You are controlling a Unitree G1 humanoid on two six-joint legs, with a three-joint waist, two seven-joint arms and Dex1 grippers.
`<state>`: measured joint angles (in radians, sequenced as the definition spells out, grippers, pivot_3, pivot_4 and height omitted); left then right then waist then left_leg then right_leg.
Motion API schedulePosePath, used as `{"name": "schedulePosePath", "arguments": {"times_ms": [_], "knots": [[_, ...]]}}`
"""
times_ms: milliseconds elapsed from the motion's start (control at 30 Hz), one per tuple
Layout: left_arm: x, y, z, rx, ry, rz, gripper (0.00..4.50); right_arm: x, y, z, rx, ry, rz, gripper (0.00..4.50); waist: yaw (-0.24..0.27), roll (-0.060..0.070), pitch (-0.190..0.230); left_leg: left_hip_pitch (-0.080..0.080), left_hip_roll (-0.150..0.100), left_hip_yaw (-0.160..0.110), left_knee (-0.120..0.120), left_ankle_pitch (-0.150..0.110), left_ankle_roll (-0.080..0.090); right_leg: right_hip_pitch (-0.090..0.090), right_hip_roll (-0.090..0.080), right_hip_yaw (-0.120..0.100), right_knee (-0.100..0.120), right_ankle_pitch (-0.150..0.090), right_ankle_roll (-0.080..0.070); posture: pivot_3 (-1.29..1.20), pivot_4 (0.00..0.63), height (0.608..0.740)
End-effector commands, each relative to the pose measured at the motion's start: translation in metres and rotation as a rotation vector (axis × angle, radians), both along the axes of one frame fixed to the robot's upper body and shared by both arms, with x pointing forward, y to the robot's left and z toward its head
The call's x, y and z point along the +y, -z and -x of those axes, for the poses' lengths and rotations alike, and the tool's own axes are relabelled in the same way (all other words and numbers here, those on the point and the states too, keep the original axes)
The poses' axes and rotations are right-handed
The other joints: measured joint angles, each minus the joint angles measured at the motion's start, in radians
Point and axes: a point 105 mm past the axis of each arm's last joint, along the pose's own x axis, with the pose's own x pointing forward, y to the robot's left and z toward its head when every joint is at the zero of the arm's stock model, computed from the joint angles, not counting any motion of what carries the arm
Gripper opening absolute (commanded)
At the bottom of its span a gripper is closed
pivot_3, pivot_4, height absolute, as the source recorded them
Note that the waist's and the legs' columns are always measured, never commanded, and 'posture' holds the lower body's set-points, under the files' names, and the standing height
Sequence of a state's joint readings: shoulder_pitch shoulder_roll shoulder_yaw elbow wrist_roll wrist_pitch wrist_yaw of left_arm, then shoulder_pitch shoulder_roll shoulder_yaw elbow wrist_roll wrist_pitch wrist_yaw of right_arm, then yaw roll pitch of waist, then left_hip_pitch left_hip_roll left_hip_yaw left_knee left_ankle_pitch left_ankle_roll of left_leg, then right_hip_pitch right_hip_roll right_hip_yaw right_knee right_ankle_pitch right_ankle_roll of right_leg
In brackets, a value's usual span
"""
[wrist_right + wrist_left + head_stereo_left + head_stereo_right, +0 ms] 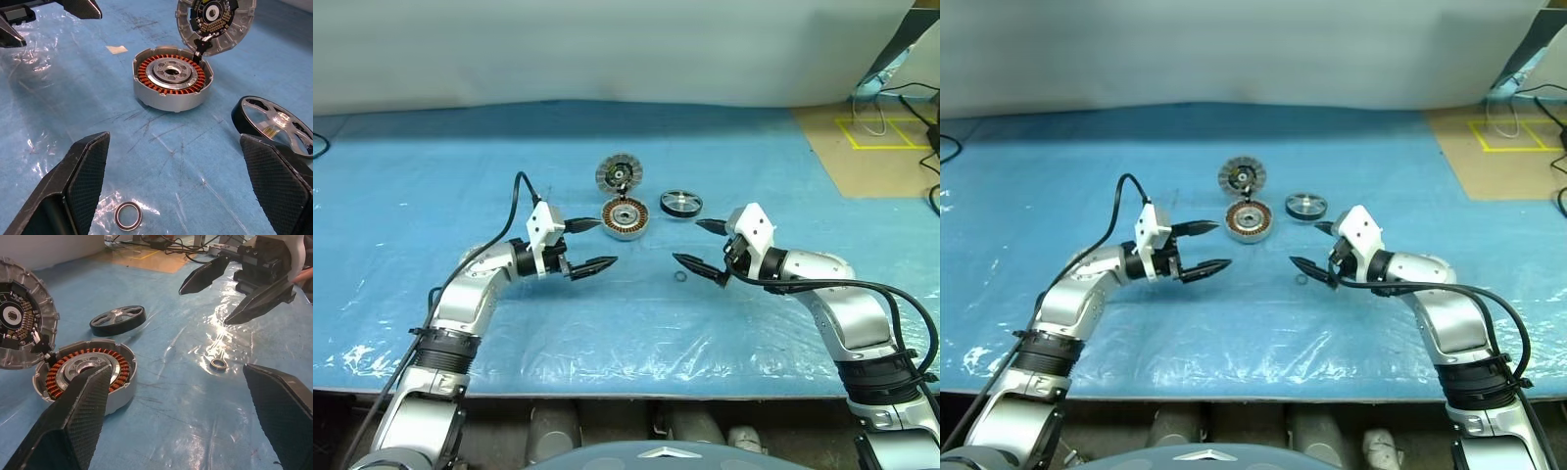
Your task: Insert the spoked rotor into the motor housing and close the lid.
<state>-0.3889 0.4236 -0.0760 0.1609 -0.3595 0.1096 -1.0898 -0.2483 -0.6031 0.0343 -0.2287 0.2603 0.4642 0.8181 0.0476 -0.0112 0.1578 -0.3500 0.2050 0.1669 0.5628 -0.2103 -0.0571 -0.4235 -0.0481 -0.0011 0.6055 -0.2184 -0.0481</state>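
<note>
The motor housing point(626, 217), a silver cylinder with copper windings, sits mid-table. The lid point(619, 174) stands tilted up at the housing's far edge, its radially ribbed face with a dark centre showing. To the right of the housing, the spoked rotor point(680, 204) lies flat on the table, black-rimmed with a silver hub. My left gripper point(605, 243) is open to the left of the housing and a little nearer to me, pointing right. My right gripper point(687, 242) is open in front of the rotor, pointing left. Both are empty. In the right wrist view the housing point(171, 73) and rotor point(276, 122) lie ahead of the fingers.
A small metal ring point(681, 278) lies on the blue plastic-covered table point(431, 176) between the two grippers. A scrap of tape point(116, 49) lies near the housing. Brown table top with yellow tape and cables point(881, 132) is at the far right. The table's front edge runs close to me.
</note>
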Motion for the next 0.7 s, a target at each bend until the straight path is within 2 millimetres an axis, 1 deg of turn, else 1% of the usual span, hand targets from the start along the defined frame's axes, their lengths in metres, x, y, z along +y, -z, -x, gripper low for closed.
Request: {"name": "schedulePosePath", "arguments": {"times_ms": [33, 300, 700], "knots": [[0.0011, -0.0056, 0.0000, -0.053, 0.017, -0.009, 4.50, 0.0031, -0.0109, 0.0008, -0.055, -0.024, 0.014, 4.47, 0.000, 0.000, 0.000, 0.000, 0.000, 0.000, 0.000, 0.000, 0.000, 0.000, 0.000, 0.000, 0.000, 0.000, 0.000, 0.00, 0.150, 0.740], [0.0024, -0.0016, -0.0006, -0.059, 0.014, -0.009, 4.50, 0.0050, -0.0095, 0.0008, -0.060, -0.033, 0.030, 4.47, 0.000, 0.000, 0.000, 0.000, 0.000, 0.000, 0.000, 0.000, 0.000, 0.000, 0.000, 0.000, 0.000, 0.000, 0.000, 0.00, 0.150, 0.740], [0.0017, -0.0035, -0.0013, -0.069, 0.003, -0.006, 4.50, 0.0051, -0.0087, 0.0002, -0.064, -0.043, 0.049, 4.47, 0.001, 0.000, 0.000, 0.000, 0.000, 0.000, 0.000, 0.000, 0.000, 0.000, 0.000, 0.000, 0.000, 0.000, 0.000, 0.00, 0.150, 0.740]]}}
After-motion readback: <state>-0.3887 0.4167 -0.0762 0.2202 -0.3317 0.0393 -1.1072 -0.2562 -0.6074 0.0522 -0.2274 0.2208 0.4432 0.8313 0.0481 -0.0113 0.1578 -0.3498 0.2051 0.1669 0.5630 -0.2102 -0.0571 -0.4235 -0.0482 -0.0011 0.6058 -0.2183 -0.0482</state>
